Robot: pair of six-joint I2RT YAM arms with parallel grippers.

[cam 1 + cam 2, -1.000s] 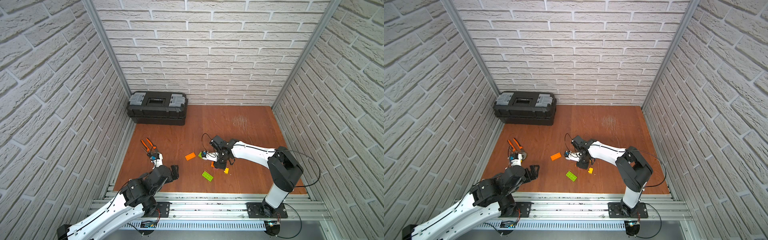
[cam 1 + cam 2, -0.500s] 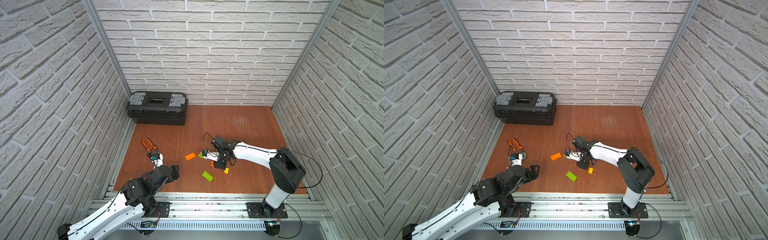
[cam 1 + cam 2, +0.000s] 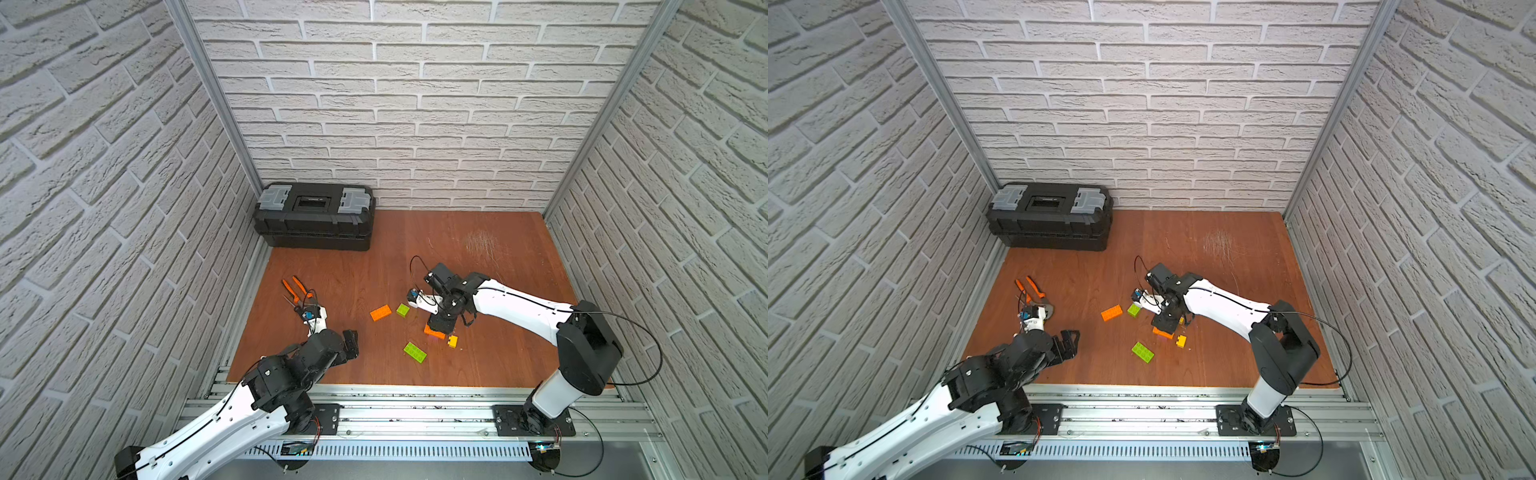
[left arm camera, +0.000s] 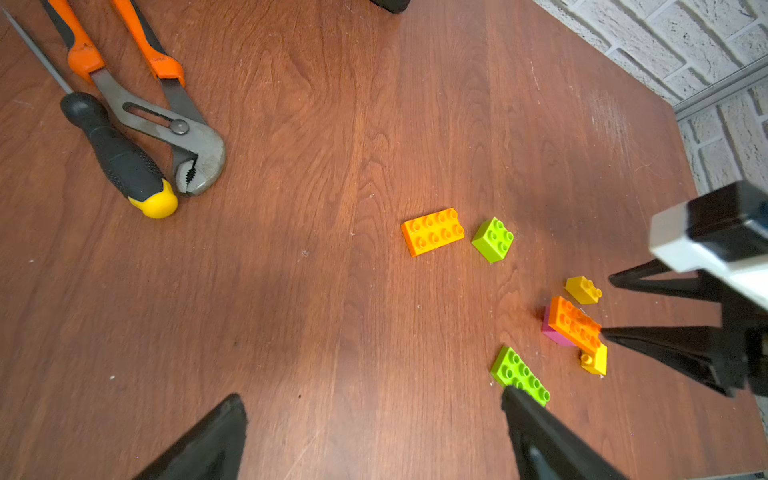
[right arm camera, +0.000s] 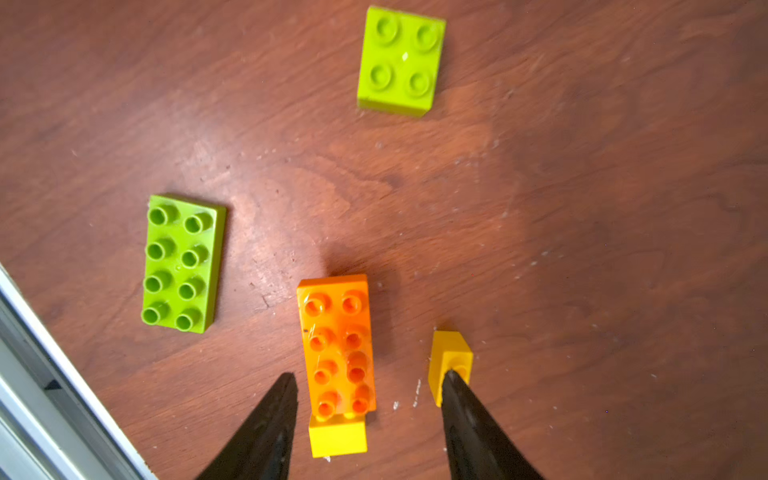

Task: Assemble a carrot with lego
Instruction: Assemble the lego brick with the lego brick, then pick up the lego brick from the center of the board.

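Carrot [image 5: 336,345]: orange oblong seated on a pink brick [image 4: 555,336] and a yellow brick [image 5: 337,436], flat on the worktop [image 3: 478,266]; every place below is told from it.
Right pincer [image 5: 369,378]: pointing down over the carrot, jaws parted astride the orange oblong, a gap on each side, gripping nothing.
Loose yellow brick [image 5: 451,353]: just beside the carrot, under one fingertip of the right pincer; contact unclear.
Left pincer [image 4: 371,395]: spread wide, empty, well apart from the carrot.
Long lime brick [image 5: 183,264]: near the carrot, not touching, studs up.
Small lime brick [image 5: 400,60]: near the carrot, not touching.
Spare orange oblong [image 4: 432,230]: past the small lime brick, farther from the carrot.
Pliers [image 4: 166,120], screwdriver [image 4: 120,160]: side by side, well apart from the carrot.
Toolbox [image 3: 316,222]: farthest from the carrot.
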